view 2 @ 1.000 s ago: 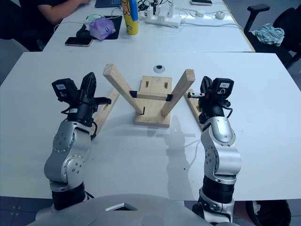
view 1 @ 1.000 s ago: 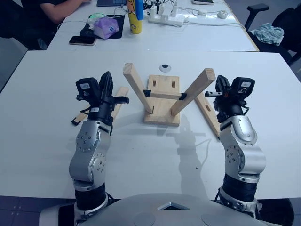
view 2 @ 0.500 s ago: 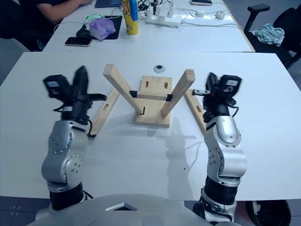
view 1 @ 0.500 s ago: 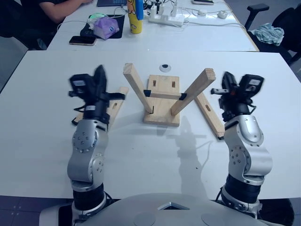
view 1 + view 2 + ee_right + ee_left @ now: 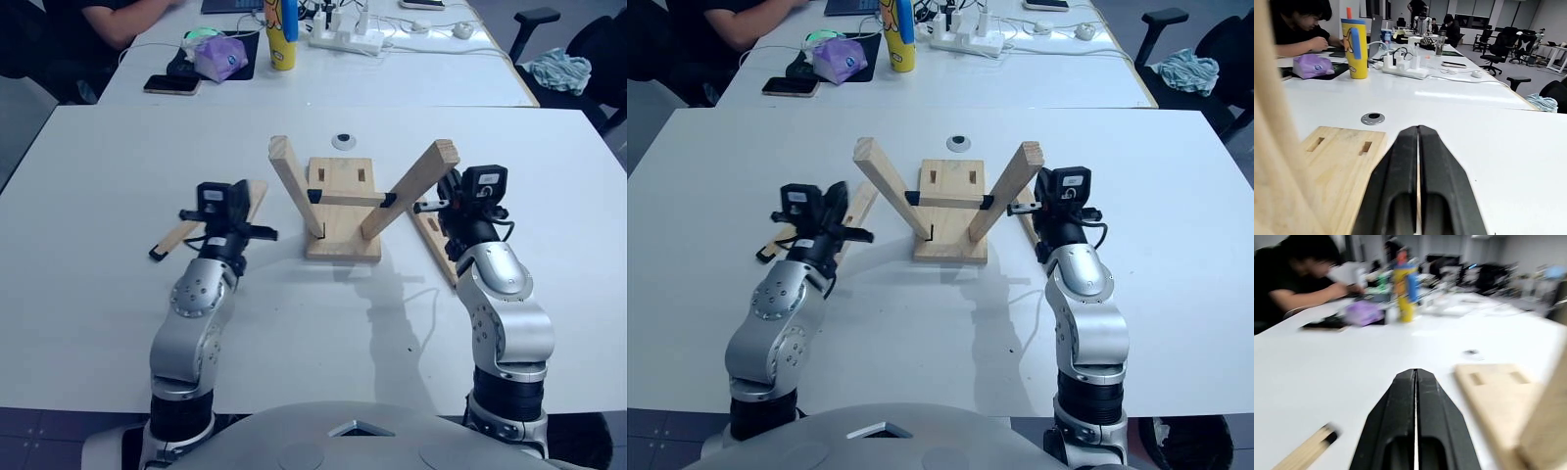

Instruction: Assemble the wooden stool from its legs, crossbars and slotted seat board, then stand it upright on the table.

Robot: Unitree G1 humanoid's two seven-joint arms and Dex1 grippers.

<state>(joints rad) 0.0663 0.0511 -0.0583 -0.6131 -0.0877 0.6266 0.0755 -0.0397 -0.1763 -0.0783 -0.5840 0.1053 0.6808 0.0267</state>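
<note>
The slotted seat board [image 5: 343, 211] lies flat at mid-table. Two legs [image 5: 296, 186] [image 5: 411, 189] stand in it, splayed apart like a V and joined by a crossbar [image 5: 348, 199]. One loose leg [image 5: 186, 230] lies on the table to the left of the board, another [image 5: 436, 245] to the right. My left gripper [image 5: 238, 198] is shut and empty, held over the left loose leg and pointing toward the back table. My right gripper [image 5: 1043, 188] is shut and empty, just beside the top of the right standing leg; its wrist view faces the back table.
A small round disc [image 5: 342, 140] sits on the table behind the board. The back table holds a yellow cup [image 5: 282, 34], a phone [image 5: 172, 84], a purple pouch [image 5: 220, 57] and a power strip [image 5: 345, 39]. White tabletop [image 5: 98, 176] stretches out on both sides.
Both arms have come inward toward the stool; the left swung out first, then in and lower. The board with its two legs has shifted slightly to the right.
</note>
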